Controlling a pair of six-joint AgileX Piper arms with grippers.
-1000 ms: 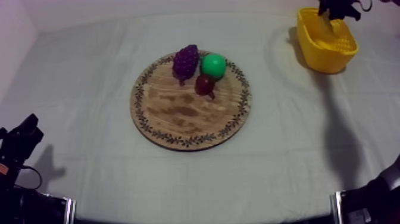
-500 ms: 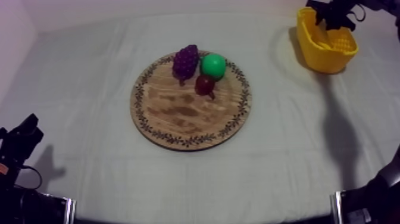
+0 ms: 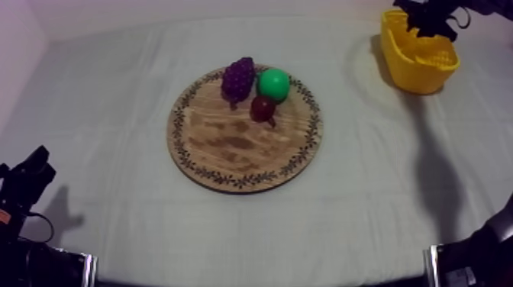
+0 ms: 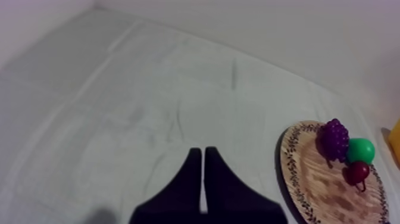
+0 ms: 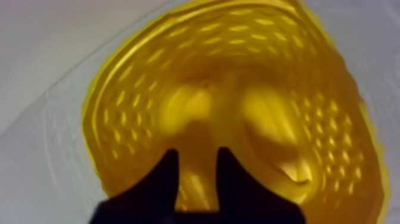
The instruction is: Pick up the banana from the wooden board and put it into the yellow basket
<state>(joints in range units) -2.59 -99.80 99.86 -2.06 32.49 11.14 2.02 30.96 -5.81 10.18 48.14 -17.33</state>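
The yellow basket [image 3: 404, 72] stands at the table's far right. My right gripper [image 3: 427, 15] hangs just above its far rim. In the right wrist view the gripper [image 5: 197, 173] looks straight down into the basket [image 5: 119, 101], open, with its fingers apart over the floor. A paler yellow curved shape [image 5: 193, 107] lies inside, likely the banana, blurred into the basket's colour. My left gripper [image 3: 34, 164] rests low at the left, and in its wrist view [image 4: 203, 156] it is shut as a narrow wedge over bare cloth.
The round wooden board [image 3: 229, 164] sits mid-table with a bunch of grapes [image 3: 238, 78], a green ball [image 3: 274, 83] and a small red fruit [image 3: 263, 108] on its far part. From the left wrist view the board [image 4: 309, 190] lies to the right of the fingers.
A second ago my right gripper hung higher above the basket's far rim with a pale yellow thing under it. It has since moved a little lower, fingers bare. The left arm stayed still.
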